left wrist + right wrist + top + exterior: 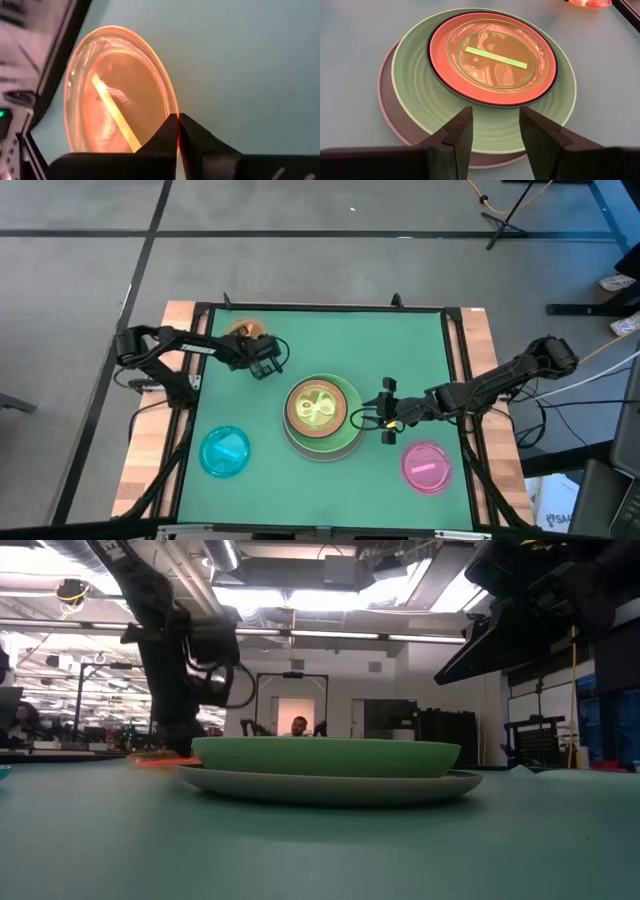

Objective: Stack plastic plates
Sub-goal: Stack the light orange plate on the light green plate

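The stack of plates [320, 416] sits mid-table: grey-white plate [387, 100] at the bottom, then light green [415, 95], a dark-rimmed plate, salmon [442, 40], and small translucent green plate [495, 57] on top. My right gripper [383, 416] [495, 131] hovers open at the stack's right edge, touching nothing. My left gripper [256, 346] [178, 125] is shut on the small orange plate [243, 330] [115, 95] near the far left corner. A cyan plate [225, 452] and a pink plate [427, 467] lie flat near the front. My left gripper pinches the orange plate's rim [176, 111] between its two fingers, which come from above, slanting. The rim shows as a thin red line between the fingertips [167, 131]. In the low view the plate [158, 760] sits at about table height; whether it is lifted cannot be told.
A green mat [400, 350] covers the table inside a dark frame [455, 360], with wooden edges [140, 470] outside. Bare mat lies behind the stack and between the cyan and pink plates. People and desks show far off in the room.
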Tool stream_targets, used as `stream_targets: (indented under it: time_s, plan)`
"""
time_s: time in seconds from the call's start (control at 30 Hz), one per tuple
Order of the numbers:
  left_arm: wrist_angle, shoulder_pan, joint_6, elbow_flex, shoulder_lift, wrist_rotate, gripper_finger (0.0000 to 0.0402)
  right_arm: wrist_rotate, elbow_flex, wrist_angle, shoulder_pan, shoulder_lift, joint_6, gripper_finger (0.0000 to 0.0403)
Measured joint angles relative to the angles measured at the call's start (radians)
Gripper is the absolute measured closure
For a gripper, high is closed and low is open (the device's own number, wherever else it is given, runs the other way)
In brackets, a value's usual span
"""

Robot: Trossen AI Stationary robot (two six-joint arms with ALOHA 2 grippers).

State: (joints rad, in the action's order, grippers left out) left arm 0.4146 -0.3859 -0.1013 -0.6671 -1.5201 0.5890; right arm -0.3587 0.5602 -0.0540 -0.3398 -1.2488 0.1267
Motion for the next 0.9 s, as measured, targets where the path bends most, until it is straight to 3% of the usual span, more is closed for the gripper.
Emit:
stream_targets:
  time_s: [0.53, 0.73, 0.9]
  plan:
    - [0.014, 0.306, 0.030, -0.001, 0.290, -0.032, 0.0400, 0.000, 0.000, 0.000, 0.000, 0.000, 0.000, 0.0251]
    - [-0.015, 0.434, 0.002, -0.001, 0.320, -0.076, 0.0400, 0.000, 0.000, -0.001, 0.000, 0.000, 0.001, 0.0251]
    - [-0.139, 0.534, 0.003, -0.001, 0.322, -0.150, 0.0400, 0.000, -0.001, -0.002, 0.000, 0.000, 0.002, 0.0251]
